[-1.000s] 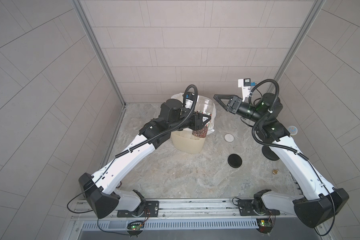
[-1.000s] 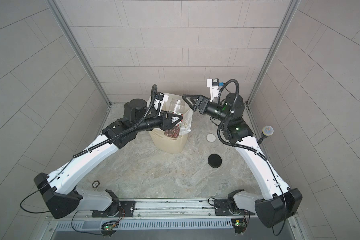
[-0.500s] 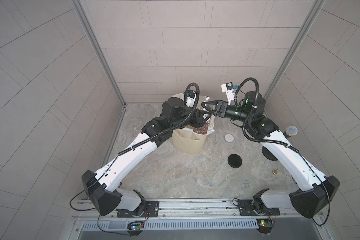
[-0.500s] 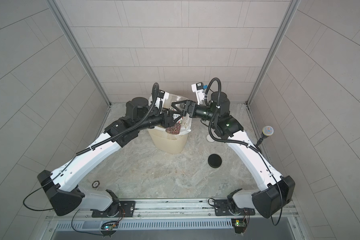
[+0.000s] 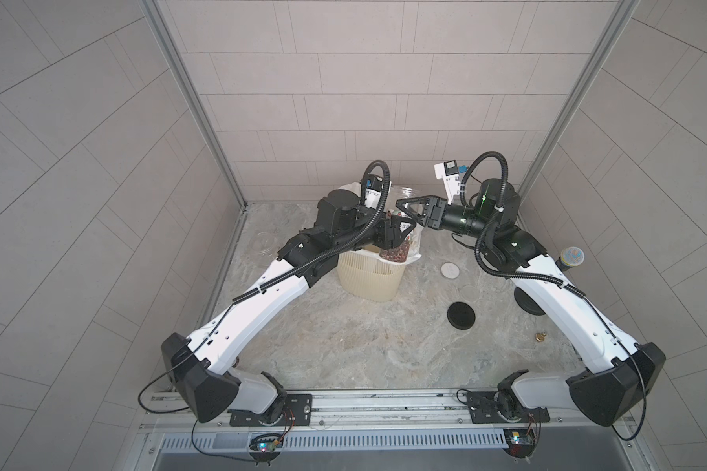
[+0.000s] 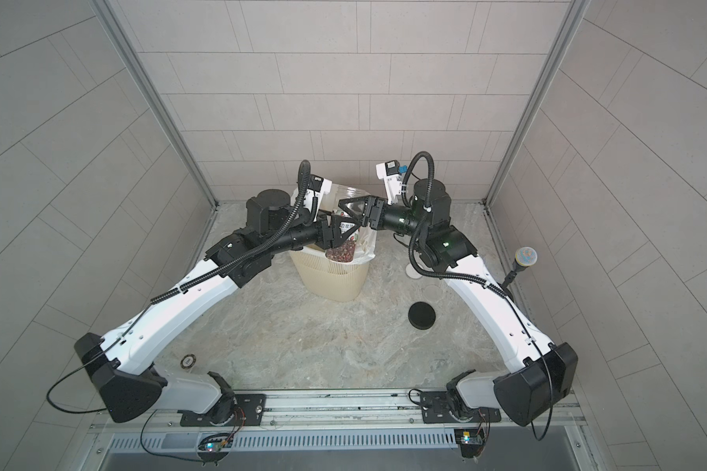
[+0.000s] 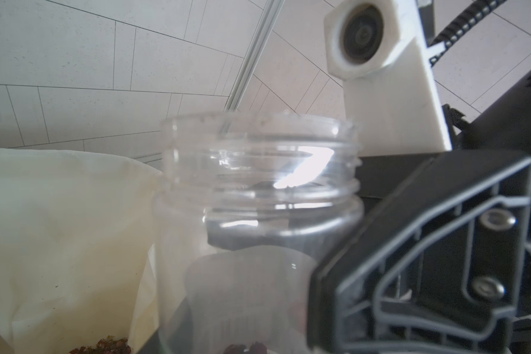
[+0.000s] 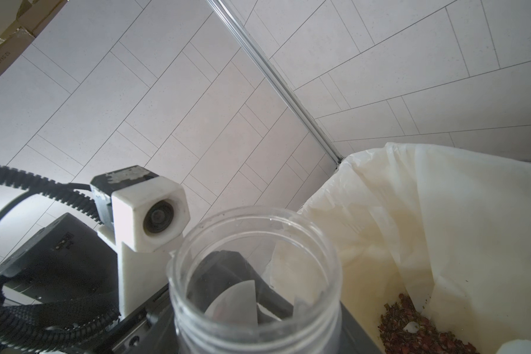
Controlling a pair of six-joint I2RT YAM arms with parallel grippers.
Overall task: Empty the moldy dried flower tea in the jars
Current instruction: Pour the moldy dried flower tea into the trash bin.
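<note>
Above the cream bin (image 5: 368, 281), at the upper middle of both top views, your two arms meet almost nose to nose. Mind the wrist cameras, because each shows large in the opposite wrist view. The bin's white liner (image 8: 442, 214) stands open beneath them.

Between the arms hangs the jar (image 7: 258, 196), clear, lidless and roughly upright over the bin, with its threaded mouth up. Your right gripper (image 5: 404, 213) straddles it just under the neck. In the left wrist view one finger (image 7: 411, 260) lies against the jar's shoulder at the right of the frame. Its partner shows dark through the wall, so the jaws look pinched on the jar. Your left gripper (image 6: 335, 236) sits lower on the labelled body, but I cannot tell whether it presses or is slack.

The tea (image 6: 341, 255) fills the jar's bottom, and more lies on the liner at the lower right of the right wrist view.

I judge this a hand-over before pouring. Confirm the right hold is firm on that slick plastic before the left lets go. Then roll the mouth down slowly over the liner's deep middle, not the rim.

A black lid (image 5: 461, 315) and a white lid (image 5: 450, 270) lie to the lower right of the bin, apart from it.
</note>
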